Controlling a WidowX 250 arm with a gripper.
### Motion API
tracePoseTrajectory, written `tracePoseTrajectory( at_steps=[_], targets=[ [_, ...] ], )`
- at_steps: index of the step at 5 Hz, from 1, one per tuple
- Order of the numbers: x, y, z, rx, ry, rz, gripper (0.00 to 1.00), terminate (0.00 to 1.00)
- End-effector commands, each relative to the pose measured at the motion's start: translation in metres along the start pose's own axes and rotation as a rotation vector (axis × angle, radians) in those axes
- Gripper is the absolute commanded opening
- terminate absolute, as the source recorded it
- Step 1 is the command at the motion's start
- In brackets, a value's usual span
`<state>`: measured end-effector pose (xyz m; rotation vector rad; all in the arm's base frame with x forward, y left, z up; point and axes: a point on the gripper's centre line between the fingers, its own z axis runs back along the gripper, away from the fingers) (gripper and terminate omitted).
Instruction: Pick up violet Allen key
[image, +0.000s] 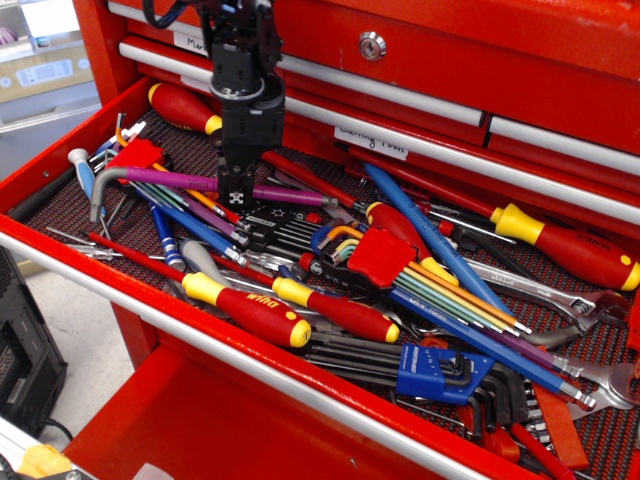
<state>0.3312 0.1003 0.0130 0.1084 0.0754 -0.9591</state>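
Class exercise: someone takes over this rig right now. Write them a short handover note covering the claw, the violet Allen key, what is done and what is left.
Claw: shut on the violet Allen key, gripping mid-shaft.
Key: roughly level, grey bent end to the left, apparently raised just above the other tools at the back left of the red drawer.
Done: key grasped, lift apparently begun.
Left: raise it clear of the drawer, watching that neighbouring hex keys do not snag.

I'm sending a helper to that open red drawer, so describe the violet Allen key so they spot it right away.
Look in the open red tool drawer, at its back-left part, right under the black robot tool. The violet Allen key lies crosswise there, gripped mid-shaft by the tool. Unlike the thin multicoloured keys in the red holder and the long blue key, it is thick, glossy violet, with a silvery-grey bent end at the left.
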Motion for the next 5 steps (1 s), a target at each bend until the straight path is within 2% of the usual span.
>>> tracePoseTrajectory(
  at_steps=[1,2,3,4,5],
  targets=[
    [-0.007,0.009,0.085,0.169,0.019,0.009,0.00,0.00],
    [-0.021,0.006,0.120,0.224,0.042,-0.029,0.00,0.00],
    [-0.033,0.000,0.158,0.271,0.032,-0.046,0.00,0.00],
    [-0.036,-0.002,0.179,0.286,-0.029,-0.098,0.00,0.00],
    [-0.031,-0.006,0.186,0.261,-0.093,-0.100,0.00,1.00]
  ],
)
